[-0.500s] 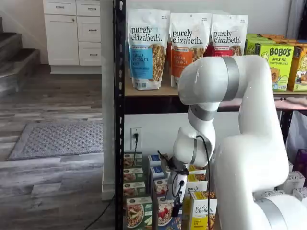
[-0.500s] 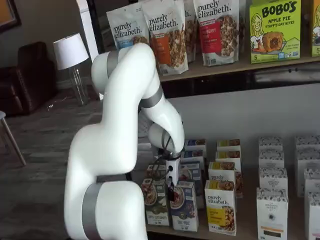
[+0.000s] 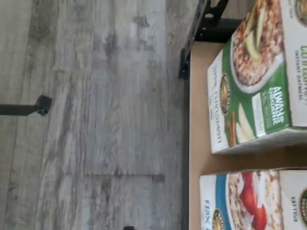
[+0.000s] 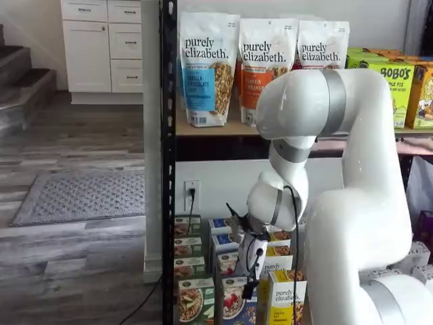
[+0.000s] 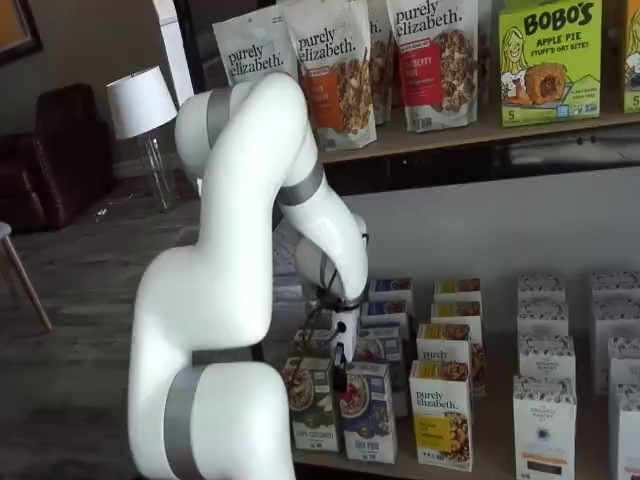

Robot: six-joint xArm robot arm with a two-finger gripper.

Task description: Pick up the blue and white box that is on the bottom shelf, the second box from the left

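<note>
Your target, the blue and white box (image 5: 368,410), stands at the front of the bottom shelf (image 5: 470,470), just beside the green-fronted carton (image 5: 312,402) on one side and the yellow "purely elizabeth" carton (image 5: 441,412) on the other. In both shelf views it sits upright in its row, not lifted. You have the gripper (image 5: 341,376) low in front of the front row, out over the floor, with the arm bent down from the shelf of granola bags (image 5: 330,70). The fingers (image 4: 249,290) show only as a dark shape against the cartons, so you cannot tell how far apart they are, nor whether they touch the box. In the wrist view the blue and white box (image 3: 249,201) shows near the green-fronted carton, both resting on the tan board (image 3: 199,120). By my judgement, the approach is nearly done; the final move to the box, the closing and the lift all remain.
</note>
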